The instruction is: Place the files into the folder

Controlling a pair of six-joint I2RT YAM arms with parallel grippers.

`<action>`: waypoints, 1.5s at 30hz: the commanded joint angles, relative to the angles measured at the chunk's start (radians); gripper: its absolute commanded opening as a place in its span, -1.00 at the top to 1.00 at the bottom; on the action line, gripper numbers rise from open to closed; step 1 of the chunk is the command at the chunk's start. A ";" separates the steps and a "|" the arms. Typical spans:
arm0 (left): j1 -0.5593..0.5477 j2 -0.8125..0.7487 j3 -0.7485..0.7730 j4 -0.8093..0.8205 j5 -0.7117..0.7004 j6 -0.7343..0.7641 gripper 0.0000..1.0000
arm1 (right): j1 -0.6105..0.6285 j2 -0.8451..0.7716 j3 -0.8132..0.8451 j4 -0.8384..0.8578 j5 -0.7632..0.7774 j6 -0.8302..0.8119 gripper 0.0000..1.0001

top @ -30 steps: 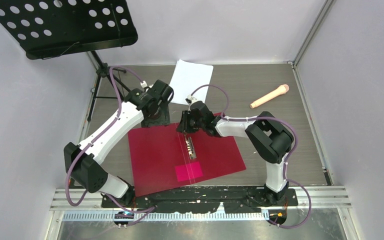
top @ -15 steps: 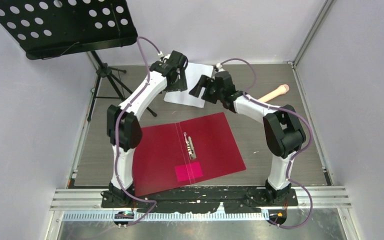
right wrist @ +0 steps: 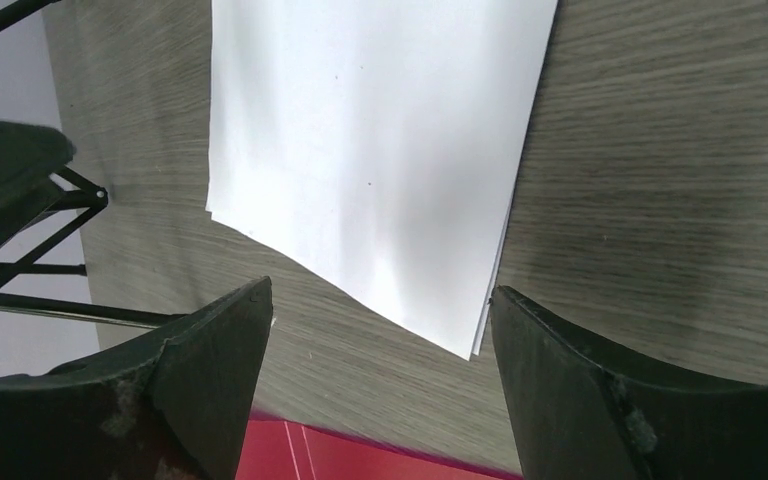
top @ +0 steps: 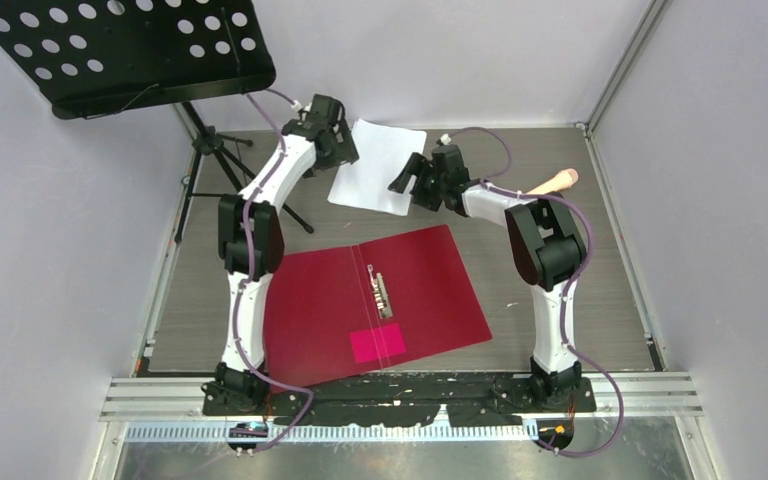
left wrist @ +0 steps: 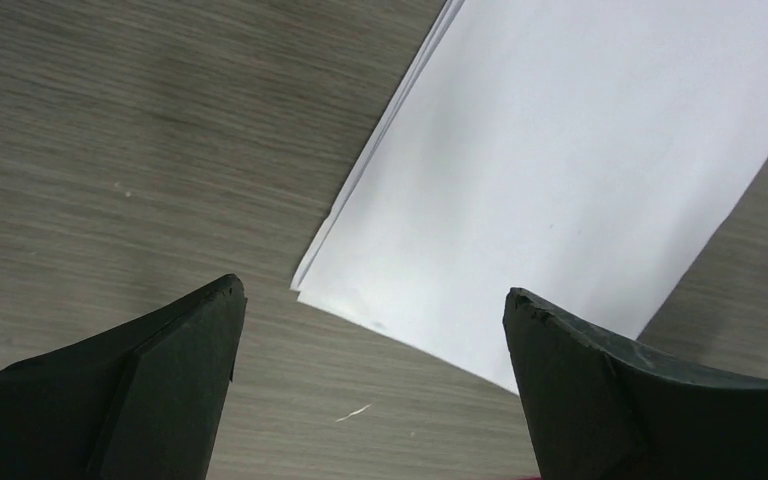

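Top external: files (top: 378, 165) lie flat beyond the open folder (top: 310, 310). Left gripper (left wrist: 372, 290) and right gripper (right wrist: 380, 290) hover over their near corners, fingers apart (nothing held). We'd pinch one edge, catching every sheet.

We see a robotics lab test cell: plain pale walls (top: 50, 280) box in a wood-grain table (top: 615, 280), two cabled robot arms (top: 245, 300) stand bolted to a metal rail (top: 410, 398) at its near edge, and a black music stand (top: 120, 45) rises far left.
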 commanded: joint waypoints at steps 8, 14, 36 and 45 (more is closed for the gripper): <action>0.088 0.152 0.047 0.118 0.303 -0.293 -0.99 | -0.008 0.028 0.074 0.009 0.036 0.001 -0.73; 0.101 0.169 0.014 0.090 0.328 -0.462 -0.82 | -0.008 0.025 0.069 -0.002 0.046 -0.010 -0.74; 0.013 0.134 -0.031 -0.030 0.335 -0.502 -0.52 | -0.032 -0.023 0.072 -0.071 0.042 -0.075 -0.76; 0.012 0.117 -0.027 -0.009 0.350 -0.414 -0.47 | -0.083 -0.063 0.145 -0.140 0.092 -0.166 -0.79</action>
